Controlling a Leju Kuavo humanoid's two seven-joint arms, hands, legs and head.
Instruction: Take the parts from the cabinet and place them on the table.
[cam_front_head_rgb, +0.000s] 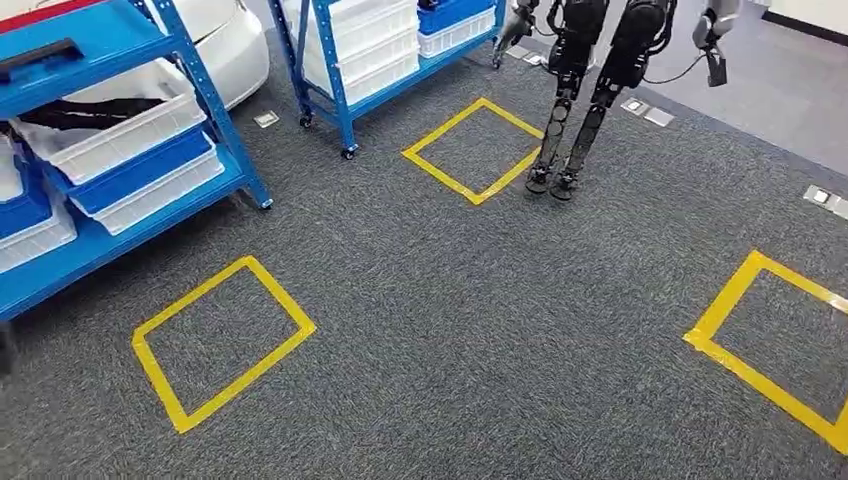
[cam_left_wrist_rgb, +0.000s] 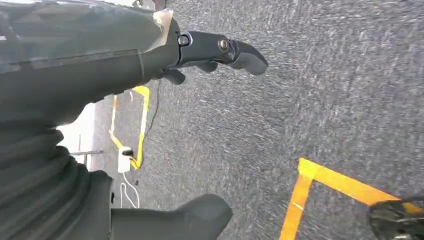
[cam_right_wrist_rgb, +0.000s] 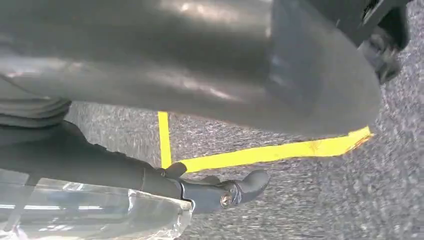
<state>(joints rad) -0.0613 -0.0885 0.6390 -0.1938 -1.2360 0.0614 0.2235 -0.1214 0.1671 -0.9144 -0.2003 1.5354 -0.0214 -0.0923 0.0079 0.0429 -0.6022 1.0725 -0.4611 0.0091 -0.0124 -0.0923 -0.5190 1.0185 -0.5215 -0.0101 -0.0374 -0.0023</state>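
Standing on grey carpet (cam_front_head_rgb: 470, 330) with taped yellow squares (cam_front_head_rgb: 222, 340), we have not reached the cabinet yet. Blue shelving (cam_front_head_rgb: 150, 180) with white bins (cam_front_head_rgb: 110, 135) sits upper left of the frame; parts inside, too dark to identify. Left hand (cam_left_wrist_rgb: 210, 55) hangs loosely spread, holding nothing. Right hand (cam_right_wrist_rgb: 220, 190) likewise. Another robot (cam_front_head_rgb: 590, 90) stands at the top. Nothing fetched; no worktop seen.

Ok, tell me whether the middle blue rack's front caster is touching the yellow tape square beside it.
Apart. The head view shows the caster standing on grey carpet, with a plain strip of that carpet between it and the nearest corner of the yellow tape square.
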